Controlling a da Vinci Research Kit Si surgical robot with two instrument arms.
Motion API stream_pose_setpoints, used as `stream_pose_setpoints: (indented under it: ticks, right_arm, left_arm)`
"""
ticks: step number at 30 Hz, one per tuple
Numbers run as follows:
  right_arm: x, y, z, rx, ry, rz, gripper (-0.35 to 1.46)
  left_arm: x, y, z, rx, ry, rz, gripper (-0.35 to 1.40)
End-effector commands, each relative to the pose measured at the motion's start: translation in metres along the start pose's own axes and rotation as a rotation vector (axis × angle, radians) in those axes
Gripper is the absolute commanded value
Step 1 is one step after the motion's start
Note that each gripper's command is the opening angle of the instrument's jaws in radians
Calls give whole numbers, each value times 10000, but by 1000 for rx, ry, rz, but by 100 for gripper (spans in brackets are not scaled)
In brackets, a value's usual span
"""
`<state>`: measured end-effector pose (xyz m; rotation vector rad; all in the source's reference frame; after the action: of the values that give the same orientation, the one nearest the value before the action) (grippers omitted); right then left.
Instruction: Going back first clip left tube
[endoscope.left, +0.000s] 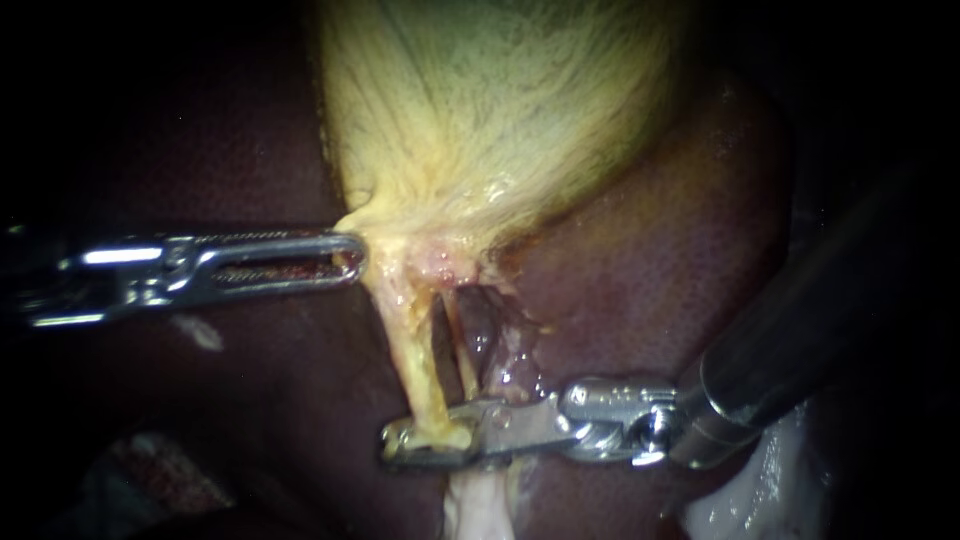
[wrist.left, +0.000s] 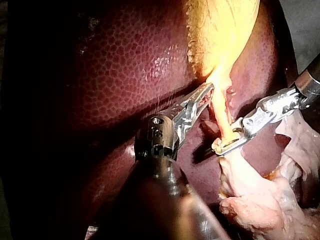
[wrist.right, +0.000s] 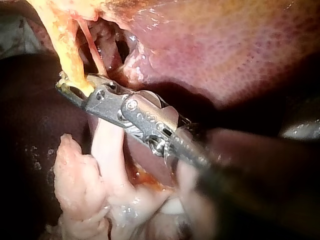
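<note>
The pale yellow gallbladder (endoscope.left: 490, 110) narrows at its lower end into two strands. The thicker, yellow left tube (endoscope.left: 410, 350) runs down from it; a thinner right tube (endoscope.left: 462, 350) lies beside it. My left instrument (endoscope.left: 345, 258) comes in level, its jaws shut on the gallbladder's neck and holding it taut. My right instrument (endoscope.left: 430, 442) has its jaws closed, with the lower end of the left tube between them. The right wrist view shows the same tube (wrist.right: 67, 45) passing through those jaws (wrist.right: 75, 87). I cannot make out a clip.
Dark red liver (endoscope.left: 650, 260) surrounds the gallbladder and lies behind both tubes. Pale, lumpy tissue (wrist.right: 85, 190) hangs beneath the right instrument's jaws. The right instrument's dark shaft (endoscope.left: 800, 330) crosses the lower right of the endoscope view.
</note>
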<state>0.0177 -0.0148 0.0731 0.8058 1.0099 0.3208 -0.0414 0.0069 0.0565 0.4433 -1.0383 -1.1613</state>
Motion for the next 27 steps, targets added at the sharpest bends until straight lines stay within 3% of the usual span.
stream_pose_setpoints:
  ticks: [1, 21, 22, 25, 27]
  right_arm:
    - [0, 0, 0, 0, 0, -1, -35]
    - [-2, 0, -3, -1, -9, -1, -35]
    - [-2, 0, -3, -1, -9, -1, -31]
    - [-2, 1, -4, -2, -11, 0, 5]
    - [-2, 2, -4, 0, -7, -66, 30]
  left_arm:
    - [1, 0, 0, 0, 0, 1, -16]
    - [3, -1, 1, -1, -1, -4, -20]
    - [3, -1, 1, -1, -1, -4, -20]
    - [3, -1, 1, -1, -1, -4, -20]
    - [4, -1, 1, -1, -1, -3, -20]
